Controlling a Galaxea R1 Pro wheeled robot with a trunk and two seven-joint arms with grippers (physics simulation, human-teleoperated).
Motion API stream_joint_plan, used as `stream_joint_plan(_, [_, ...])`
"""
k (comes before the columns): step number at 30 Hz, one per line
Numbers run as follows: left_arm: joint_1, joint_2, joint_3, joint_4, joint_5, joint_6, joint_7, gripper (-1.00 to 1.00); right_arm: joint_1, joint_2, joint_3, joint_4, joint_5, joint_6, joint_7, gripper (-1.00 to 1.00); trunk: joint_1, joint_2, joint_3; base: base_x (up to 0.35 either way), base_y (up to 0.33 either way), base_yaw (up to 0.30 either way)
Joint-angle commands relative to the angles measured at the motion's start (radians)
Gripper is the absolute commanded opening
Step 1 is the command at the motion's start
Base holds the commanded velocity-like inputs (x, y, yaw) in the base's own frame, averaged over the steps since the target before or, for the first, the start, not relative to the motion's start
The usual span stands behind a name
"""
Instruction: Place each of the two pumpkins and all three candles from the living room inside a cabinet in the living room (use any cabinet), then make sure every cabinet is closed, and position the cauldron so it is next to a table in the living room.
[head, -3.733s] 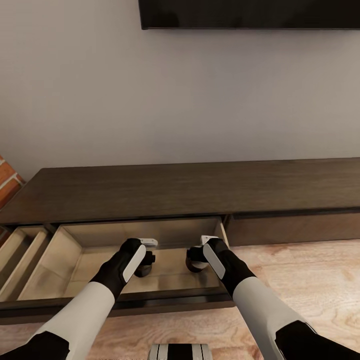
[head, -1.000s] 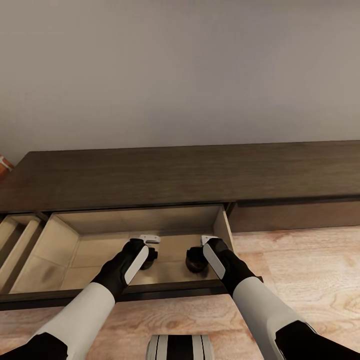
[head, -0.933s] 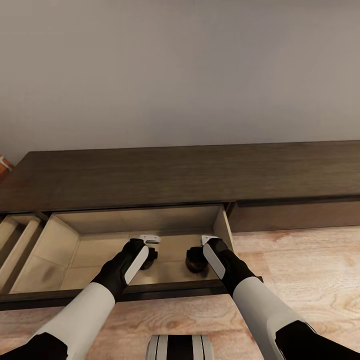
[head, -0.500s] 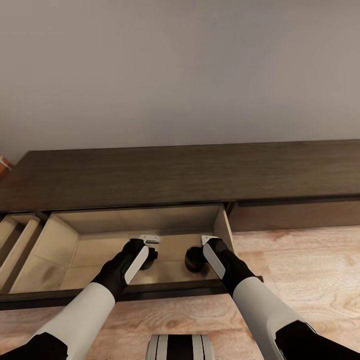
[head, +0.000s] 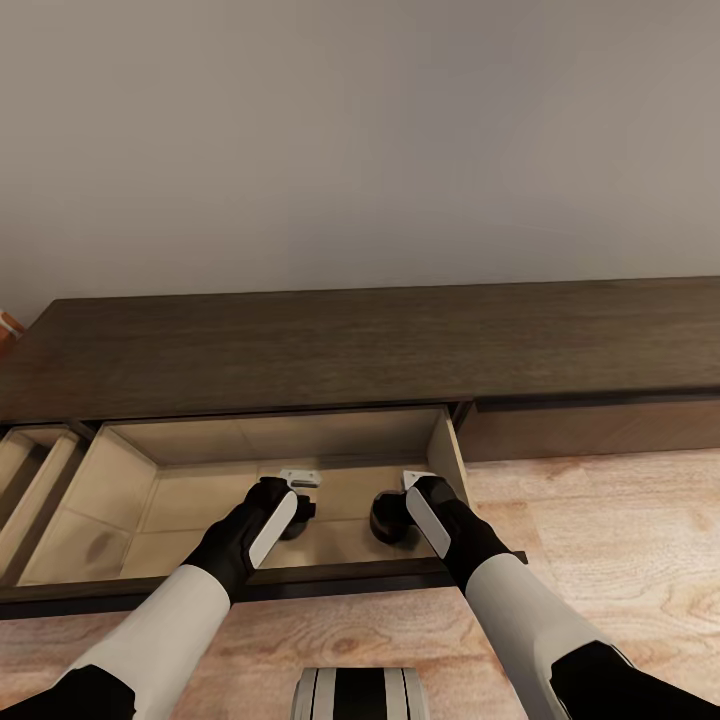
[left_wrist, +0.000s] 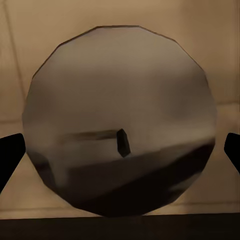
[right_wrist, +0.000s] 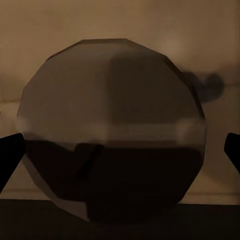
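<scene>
i have both arms reaching down into the open drawer (head: 110, 480) of the long, low, dark brown wood cabinet (head: 360, 345), because the goods must end up inside it. the left gripper (head: 297, 503) hangs over 1 short beige-tan cylinder candle (left_wrist: 120, 120), wick up, and the right gripper (head: 398, 503) over a 2nd, darker-shaded candle (right_wrist: 112, 125). in each wrist view the black fingertips (left_wrist: 10, 157) stand spread wider than the candle with a gap beside it, so i judge both tools released and the 2 candles resting on the drawer's pale floor. lifting out, the drawer's dark front rim (head: 300, 580) lies under my forearms, and its right wall (head: 447, 455) is just beside the right wrist. a 2nd drawer (head: 35, 480) stands open further left; both need shutting. a plain drawer front (head: 590, 430) to the right is shut above the light plank floor (head: 610, 530).
</scene>
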Motion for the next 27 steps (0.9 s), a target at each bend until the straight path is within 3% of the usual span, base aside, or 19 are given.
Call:
stream_joint_plan(1, [0.000,0.001,-0.003,-0.001,0.011,0.002,0.010,1.00,0.000,0.000,0.002,-0.001,-0.009,0.002,-0.010,1.00,0.000,0.000,-0.001,0.000,0.000,0.000])
stream_joint_plan(12, [-0.001,0.001,-0.003,-0.002,0.011,0.002,0.009,1.00,0.000,0.000,0.002,-0.002,-0.009,0.002,-0.010,1.00,0.000,0.000,-0.001,0.000,0.000,0.000])
stream_joint_plan(27, [-0.002,0.001,-0.003,-0.001,0.014,0.003,0.008,1.00,0.000,0.000,0.002,-0.002,-0.009,0.002,-0.009,1.00,-0.007,0.003,0.057,0.000,0.000,0.000])
